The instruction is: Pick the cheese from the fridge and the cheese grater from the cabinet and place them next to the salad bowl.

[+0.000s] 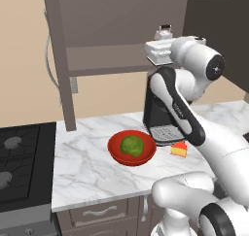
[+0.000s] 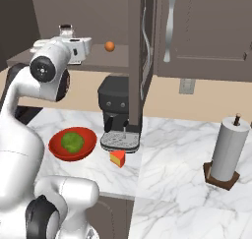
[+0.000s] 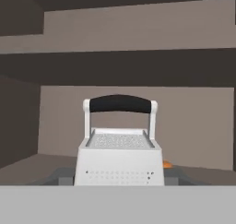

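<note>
My gripper [image 3: 119,178] is shut on the cheese grater [image 3: 119,161], a silver box grater with a black handle, inside the dark cabinet [image 1: 107,60]. From the left base view the cheese grater [image 1: 164,32] sits just over the shelf at the end of my raised hand. On the marble counter below stands the red salad bowl [image 1: 115,150] with its green leafy ball. The cheese [image 1: 179,149], a yellow-orange wedge with a red edge, lies just right of the bowl. The right base view shows the cheese [image 2: 117,158] and the salad bowl [image 2: 55,150] side by side. The fridge is out of view.
A black coffee machine [image 1: 155,111] stands behind the bowl, under the shelf. A small orange ball [image 2: 110,46] rests on the shelf near the grater. A paper towel roll [image 2: 227,152] stands at the right, a stove [image 1: 19,157] at the left.
</note>
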